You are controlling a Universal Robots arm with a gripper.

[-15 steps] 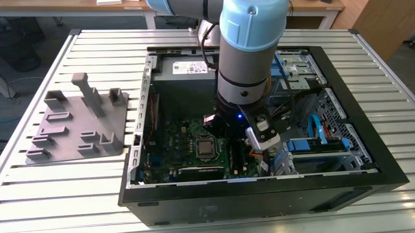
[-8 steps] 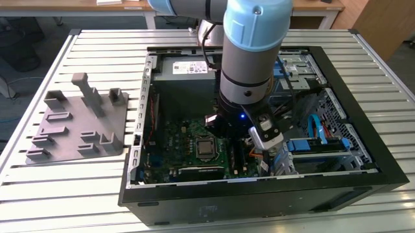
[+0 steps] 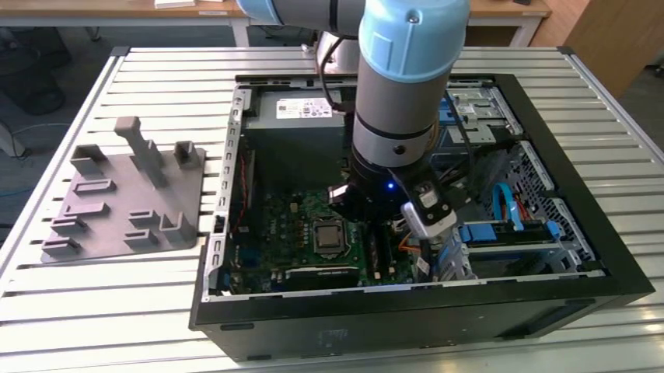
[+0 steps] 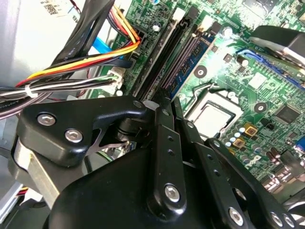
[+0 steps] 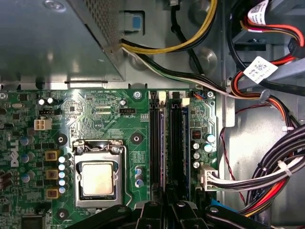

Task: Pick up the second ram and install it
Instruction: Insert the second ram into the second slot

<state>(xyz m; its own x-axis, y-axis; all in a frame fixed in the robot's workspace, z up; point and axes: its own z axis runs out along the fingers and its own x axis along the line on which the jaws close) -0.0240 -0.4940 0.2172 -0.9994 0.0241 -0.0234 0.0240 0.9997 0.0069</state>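
Exterior view: gripper [image 3: 375, 221] low over the RAM slots [image 3: 375, 250]; its jaws are nearly closed. Second ram [image 4: 190, 64] looks slotted; press evenly, keep vertical.

1. The second ram [image 4: 189, 66] is a long, narrow, blue board.
2. It stands on edge, seated lengthwise in a memory slot.
3. In the exterior view, that spot lies lower centre, inside the computer case.
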